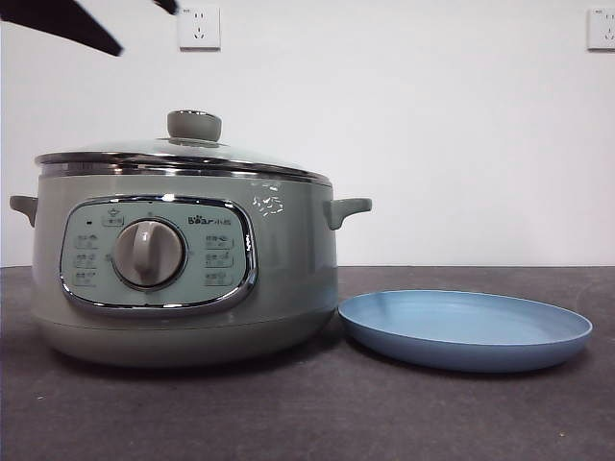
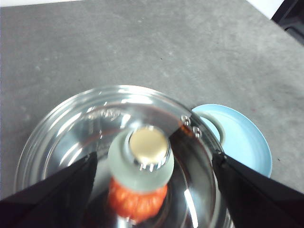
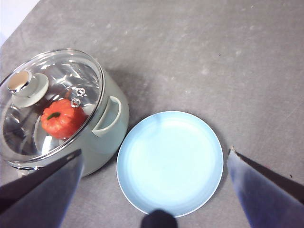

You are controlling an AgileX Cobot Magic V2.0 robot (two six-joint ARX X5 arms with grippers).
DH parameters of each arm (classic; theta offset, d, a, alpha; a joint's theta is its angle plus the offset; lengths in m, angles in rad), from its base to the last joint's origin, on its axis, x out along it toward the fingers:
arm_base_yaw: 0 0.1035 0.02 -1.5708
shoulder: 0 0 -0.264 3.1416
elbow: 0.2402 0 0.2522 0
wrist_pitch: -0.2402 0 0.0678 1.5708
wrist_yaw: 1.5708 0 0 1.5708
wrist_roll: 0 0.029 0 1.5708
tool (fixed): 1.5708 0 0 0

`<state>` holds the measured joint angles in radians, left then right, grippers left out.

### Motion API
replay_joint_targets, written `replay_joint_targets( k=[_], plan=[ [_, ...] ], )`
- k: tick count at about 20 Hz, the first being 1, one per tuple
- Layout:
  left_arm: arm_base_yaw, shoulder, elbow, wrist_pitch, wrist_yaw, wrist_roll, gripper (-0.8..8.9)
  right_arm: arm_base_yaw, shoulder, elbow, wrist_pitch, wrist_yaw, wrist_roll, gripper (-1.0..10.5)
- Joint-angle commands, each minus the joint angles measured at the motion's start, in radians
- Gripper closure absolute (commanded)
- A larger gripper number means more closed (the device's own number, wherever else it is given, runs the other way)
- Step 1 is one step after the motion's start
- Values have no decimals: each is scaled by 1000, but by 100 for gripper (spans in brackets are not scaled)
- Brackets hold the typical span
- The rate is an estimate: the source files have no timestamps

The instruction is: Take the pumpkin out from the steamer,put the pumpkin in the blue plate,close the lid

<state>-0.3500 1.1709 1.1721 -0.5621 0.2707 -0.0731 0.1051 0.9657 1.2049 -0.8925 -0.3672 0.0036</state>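
The sage-green steamer (image 1: 183, 279) stands on the left of the table with the glass lid (image 1: 183, 154) shut on it. The lid's pale green knob (image 2: 142, 159) sits below my left gripper (image 2: 156, 156), which hovers open with one jaw on each side of the knob, not touching it. The orange-red pumpkin (image 3: 61, 118) lies inside the steamer and shows through the glass (image 2: 137, 202). The blue plate (image 1: 466, 327) rests bare to the right of the steamer. My right gripper (image 3: 155, 151) hangs open high above the plate (image 3: 170, 161), holding nothing.
A black arm tip (image 1: 86, 29) shows at the top left corner of the front view, above the steamer. The steamer's side handle (image 3: 108, 116) points toward the plate. Grey tabletop (image 3: 228, 57) stretches around both things, with a white wall behind.
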Motion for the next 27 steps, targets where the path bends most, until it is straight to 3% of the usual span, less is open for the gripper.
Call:
replay_joint_targets(
  k=[1, 9, 17, 18, 20, 23, 27],
  plan=[
    [-46, 79, 67, -23, -65, 29, 405, 2, 10, 2, 4, -1, 6, 443],
    [-101, 286, 144, -65, -145, 60, 405, 3, 14, 2, 0, 0, 6, 443],
    [-104, 314, 144, -113, -166, 80, 410, 3, 14, 2, 0, 0, 6, 444],
    [-104, 314, 144, -113, -166, 87, 434, 2, 14, 2, 0, -1, 6, 444],
    [-108, 314, 144, -113, -164, 106, 631, 2, 14, 2, -8, 0, 6, 444],
    [-110, 314, 144, -113, -163, 128, 832, 2, 14, 2, -8, 0, 6, 444],
    [-111, 312, 144, -111, -163, 127, 823, 2, 14, 2, -12, -1, 29, 443]
  ],
)
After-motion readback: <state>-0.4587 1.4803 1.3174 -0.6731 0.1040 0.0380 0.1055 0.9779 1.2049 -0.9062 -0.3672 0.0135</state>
